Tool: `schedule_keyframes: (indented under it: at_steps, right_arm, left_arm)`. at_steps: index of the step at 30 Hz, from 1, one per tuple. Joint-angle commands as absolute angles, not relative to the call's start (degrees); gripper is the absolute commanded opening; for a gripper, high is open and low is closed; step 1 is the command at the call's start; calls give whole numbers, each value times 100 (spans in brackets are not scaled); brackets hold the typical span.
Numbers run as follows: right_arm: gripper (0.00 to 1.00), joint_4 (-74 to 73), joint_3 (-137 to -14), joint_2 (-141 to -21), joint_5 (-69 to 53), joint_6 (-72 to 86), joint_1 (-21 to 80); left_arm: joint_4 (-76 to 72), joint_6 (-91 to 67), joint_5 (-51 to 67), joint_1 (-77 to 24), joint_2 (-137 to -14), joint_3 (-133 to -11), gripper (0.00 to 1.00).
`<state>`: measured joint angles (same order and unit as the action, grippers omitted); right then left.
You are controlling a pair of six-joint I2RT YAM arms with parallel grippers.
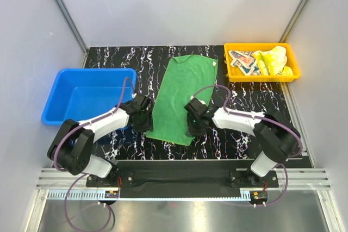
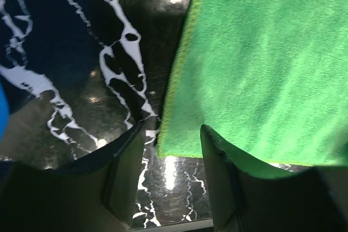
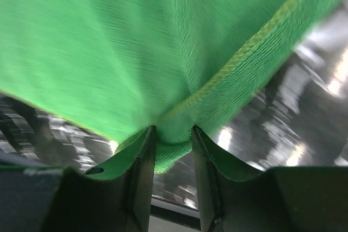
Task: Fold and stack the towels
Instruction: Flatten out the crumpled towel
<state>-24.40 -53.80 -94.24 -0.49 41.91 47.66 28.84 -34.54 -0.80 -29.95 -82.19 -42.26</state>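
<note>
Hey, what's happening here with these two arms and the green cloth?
Two robot arms look set to fold a green towel that lies spread flat on the black marbled table. The right gripper pinches the towel's near right corner. The left gripper is open, its fingers on either side of the near left corner, not gripping it yet. Two more towels, a printed cream one and a yellow one, wait in the orange tray at the far right.

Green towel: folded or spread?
Spread. The green towel lies open at full length on the table, its right edge and far left corner turned over; only its near right corner is pinched.
</note>
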Motion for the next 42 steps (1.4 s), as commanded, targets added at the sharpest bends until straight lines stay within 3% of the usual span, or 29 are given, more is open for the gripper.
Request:
schedule_keyframes:
  at_steps: [1,9,16,24,32,42]
  right_arm:
    - [39,-3040,-4932,-8624,640,4578,4799]
    - [38,-3602,-4078,-6988,843,5185,4816]
    - [38,-3130,-4491,-7312,731,4870,4825]
    - [34,-2944,-4369,-7980,808,4842,4825]
    - [33,-3981,-4113,-7350,1459,5212,4834]
    - [32,-4097,-4385,-6926,1354,5152,4834]
  left_arm:
    - [3014,-3550,-492,-3023,-7945,-4157,50]
    - [3103,-3542,-344,-3208,-7076,-4306,50]
    - [2031,-3656,861,-3322,-7127,-3991,53]
    - [2460,-3753,221,-3322,-7523,-3964,52]
    - [3146,-3762,-799,-3322,-7471,-4157,51]
    - [3200,-3507,-282,-3436,-6988,-4596,53]
